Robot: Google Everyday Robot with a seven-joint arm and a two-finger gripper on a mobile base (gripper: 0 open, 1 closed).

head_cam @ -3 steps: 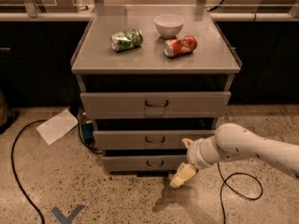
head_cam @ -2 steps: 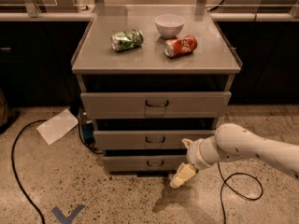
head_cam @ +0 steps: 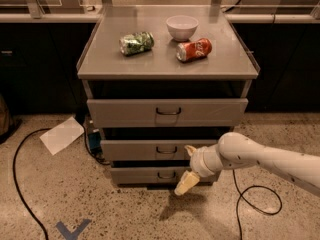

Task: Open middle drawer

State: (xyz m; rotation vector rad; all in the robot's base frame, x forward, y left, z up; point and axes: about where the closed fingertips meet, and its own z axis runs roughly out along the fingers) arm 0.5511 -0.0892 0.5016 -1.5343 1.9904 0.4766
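Observation:
The middle drawer (head_cam: 140, 150) is the second of three grey metal drawers in a cabinet, with a small dark wire handle (head_cam: 166, 149) on its flat front. My gripper (head_cam: 189, 166) is open. It hangs in front of the right part of that front panel, just right of the handle. One tan fingertip (head_cam: 190, 149) is at handle height and the other (head_cam: 186, 184) points down over the bottom drawer (head_cam: 145, 175). My white arm (head_cam: 260, 159) comes in from the right and covers the drawer's right end.
The top drawer (head_cam: 125, 113) has a taller front. On the cabinet top (head_cam: 165, 66) are a crumpled green can (head_cam: 136, 42), a white bowl (head_cam: 182, 27) and a red can (head_cam: 194, 49). A paper sheet (head_cam: 62, 134) and black cables (head_cam: 20, 184) lie on the floor.
My gripper has shifted slightly left toward the middle drawer's handle. The drawers have not moved.

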